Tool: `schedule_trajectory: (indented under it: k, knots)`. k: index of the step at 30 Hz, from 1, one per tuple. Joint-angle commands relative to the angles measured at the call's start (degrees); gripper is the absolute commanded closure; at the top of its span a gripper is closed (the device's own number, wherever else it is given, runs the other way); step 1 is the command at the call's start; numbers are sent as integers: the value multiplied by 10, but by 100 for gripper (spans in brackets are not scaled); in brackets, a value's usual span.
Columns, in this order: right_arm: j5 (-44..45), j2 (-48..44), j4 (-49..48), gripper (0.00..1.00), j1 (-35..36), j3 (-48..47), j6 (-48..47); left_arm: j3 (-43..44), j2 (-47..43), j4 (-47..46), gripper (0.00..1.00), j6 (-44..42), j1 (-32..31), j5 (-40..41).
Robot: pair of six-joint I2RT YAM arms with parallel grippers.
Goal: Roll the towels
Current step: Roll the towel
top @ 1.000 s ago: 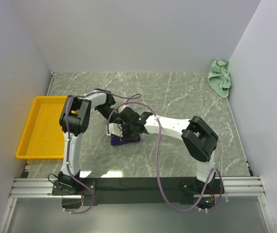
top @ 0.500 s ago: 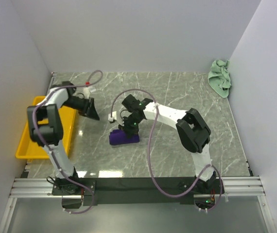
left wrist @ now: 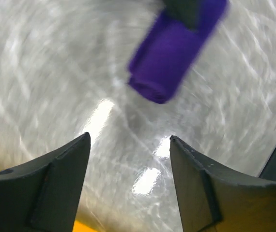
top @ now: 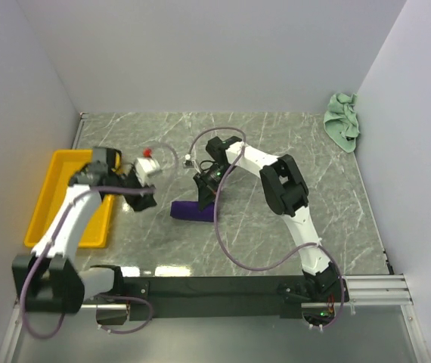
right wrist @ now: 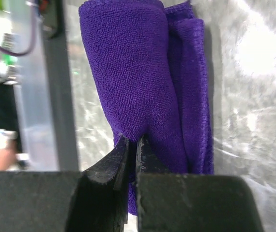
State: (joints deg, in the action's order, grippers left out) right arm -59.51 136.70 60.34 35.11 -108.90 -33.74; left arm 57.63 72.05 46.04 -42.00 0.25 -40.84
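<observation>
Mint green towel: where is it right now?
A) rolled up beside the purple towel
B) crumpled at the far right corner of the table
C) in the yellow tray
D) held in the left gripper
B: the mint green towel lies crumpled at the far right, well away from the purple towel.

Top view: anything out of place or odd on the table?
Yes: the mint green towel lies crumpled and unrolled in the far right corner. The purple towel sits rolled mid-table under the right gripper. Nothing else stands out.
</observation>
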Motion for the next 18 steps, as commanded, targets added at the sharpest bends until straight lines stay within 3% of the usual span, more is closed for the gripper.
schedule_trajectory:
  k: [1,5,9,18]
  knots:
    - [7,58,76,100,4,-17,13,-73,-87,-70,28,-100,-80,63]
    - [-5,92,83,100,-4,-43,38,-192,-149,-183,25,-130,-203,126]
    - [-10,110,77,100,-13,-47,61,-251,-151,-303,24,-165,-319,179]
    - [7,125,35,100,-18,-39,111,-307,-43,-480,25,-189,-416,261]
